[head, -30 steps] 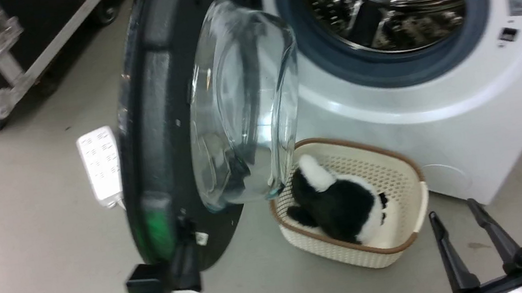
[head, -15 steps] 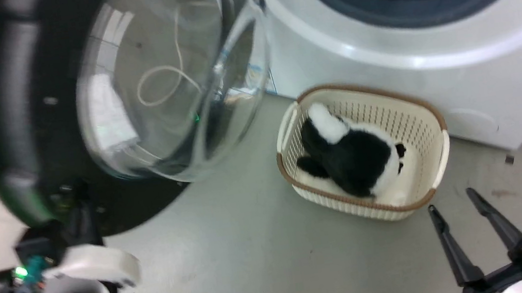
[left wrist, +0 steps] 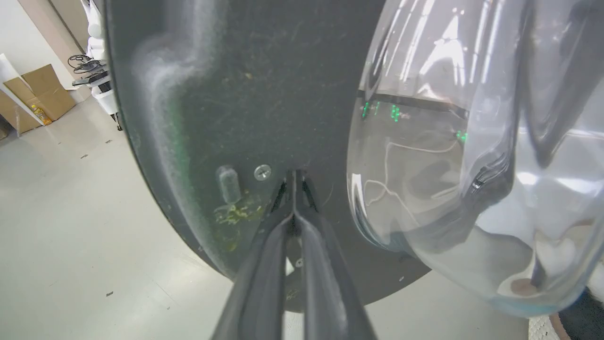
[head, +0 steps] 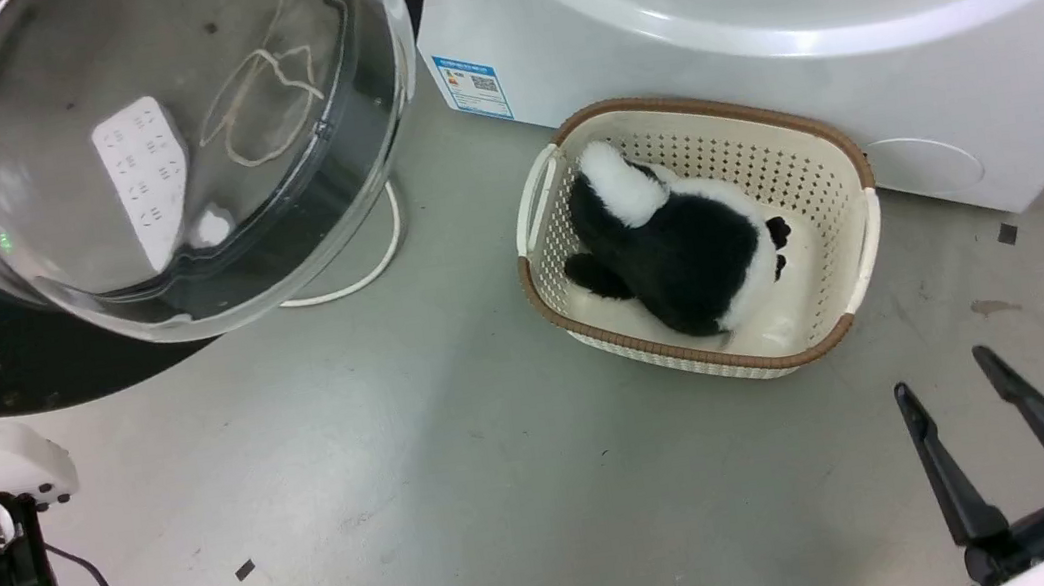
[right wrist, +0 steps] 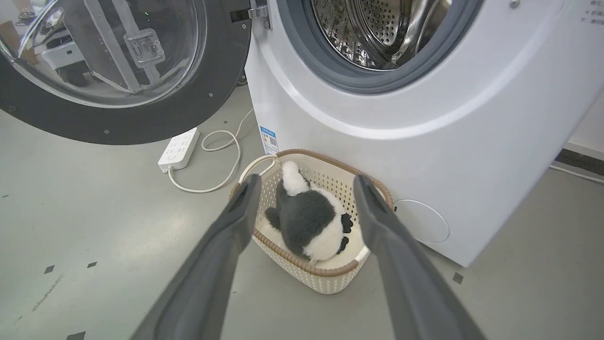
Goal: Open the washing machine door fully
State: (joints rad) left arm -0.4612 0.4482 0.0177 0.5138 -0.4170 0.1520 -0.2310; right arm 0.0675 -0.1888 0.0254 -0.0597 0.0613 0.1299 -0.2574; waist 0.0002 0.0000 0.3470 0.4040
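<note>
Round washing machine door [head: 161,159], glossy black rim, bulging clear glass bowl, stood wide open off big white front-loading washing machine [head: 752,51], at head view's left. Rim cut off by frame top and left. Left gripper [left wrist: 293,186]: jaws closed together, tips against door's black inner face; whether anything pinched, couldn't tell. Right gripper [head: 941,371]: jaws open, over floor, apart from cream perforated basket [head: 798,166] holding black-and-white plush toy [head: 678,252]. White power strip [head: 144,176] distorted through glass. Grey gasket cut off at head view's top.
</note>
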